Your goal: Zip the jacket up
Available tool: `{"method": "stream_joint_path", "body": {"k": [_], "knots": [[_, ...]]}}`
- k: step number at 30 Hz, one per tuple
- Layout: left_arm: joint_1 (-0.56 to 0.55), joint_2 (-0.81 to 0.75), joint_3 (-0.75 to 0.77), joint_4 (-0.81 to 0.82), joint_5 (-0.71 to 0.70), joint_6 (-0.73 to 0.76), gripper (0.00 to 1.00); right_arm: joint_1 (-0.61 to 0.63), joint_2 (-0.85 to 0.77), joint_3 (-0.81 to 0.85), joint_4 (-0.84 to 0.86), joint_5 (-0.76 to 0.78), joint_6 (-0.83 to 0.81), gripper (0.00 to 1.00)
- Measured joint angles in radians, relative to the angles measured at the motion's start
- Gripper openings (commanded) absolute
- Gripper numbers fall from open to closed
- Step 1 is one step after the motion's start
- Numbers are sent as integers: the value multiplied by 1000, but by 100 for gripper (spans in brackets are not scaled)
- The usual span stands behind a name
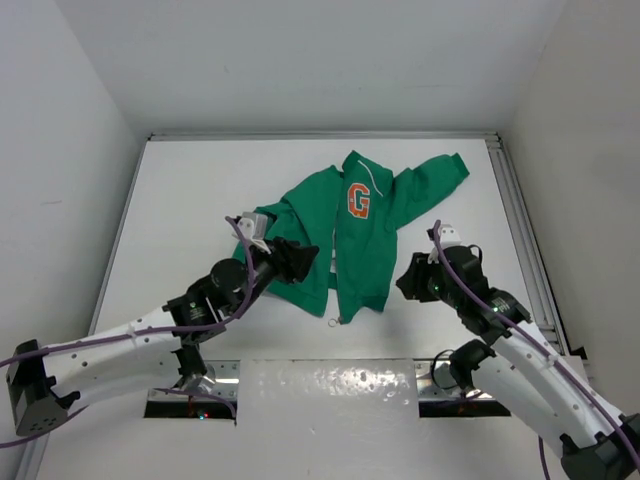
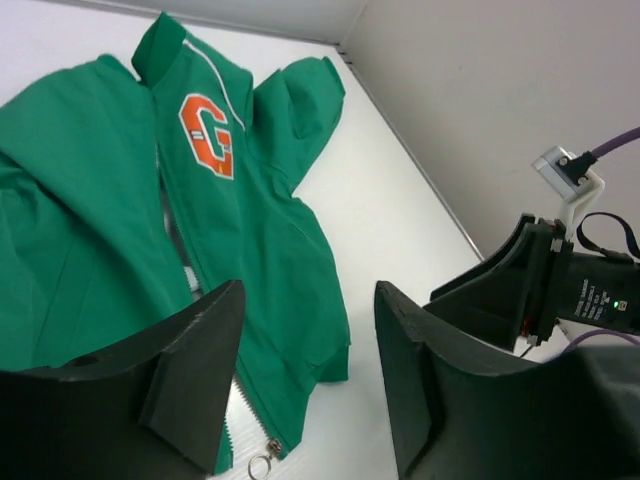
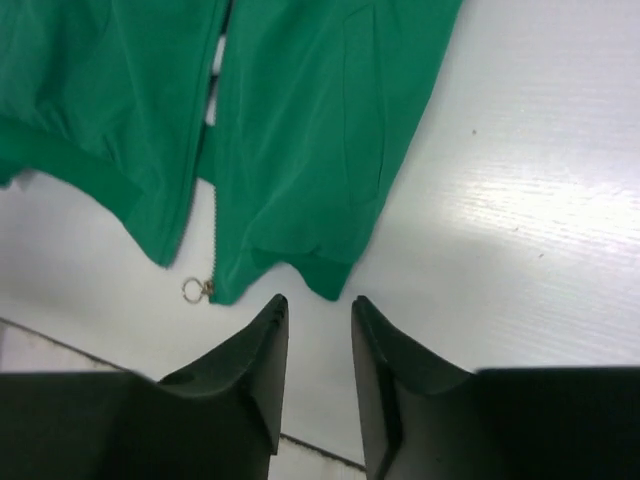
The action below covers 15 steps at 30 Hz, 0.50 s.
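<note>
On the white table (image 1: 190,200), a bright-green fabric jacket (image 1: 345,245) lies unzipped between the left gripper (image 2: 310,295) and the right gripper (image 3: 318,302), both spread wide and empty.

The left arm (image 1: 120,345) extends from its base at the near left corner, forward and inward, its white links lying low and nearly level. The left hand (image 1: 297,255) points ahead and toward the centre. Its two black fingers (image 2: 195,370) stand well apart, inner faces turned toward each other.

The right arm (image 1: 535,365) rises from its base at the near right corner and reaches forward and inward, elbow bent. The right hand (image 1: 410,278) points toward the centre and tilts downward. Its fingers (image 3: 255,375) are parted, the tips closer together than the roots.

The two hands face one another and do not touch.
</note>
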Motion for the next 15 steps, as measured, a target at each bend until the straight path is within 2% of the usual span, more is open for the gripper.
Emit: {"method": "stream_joint_path", "body": {"k": [2, 3, 7, 15], "knots": [[0, 12, 1, -7, 0, -12, 36, 0, 0, -10, 0, -21, 4, 1], [0, 28, 3, -18, 0, -16, 25, 0, -2, -14, 2, -34, 17, 0], [0, 108, 3, -74, 6, -29, 0, 0, -8, -32, 32, -86, 38, 0], [-42, 201, -21, -136, -13, -37, 0, 37, 65, -60, 101, -140, 66, 0]]}}
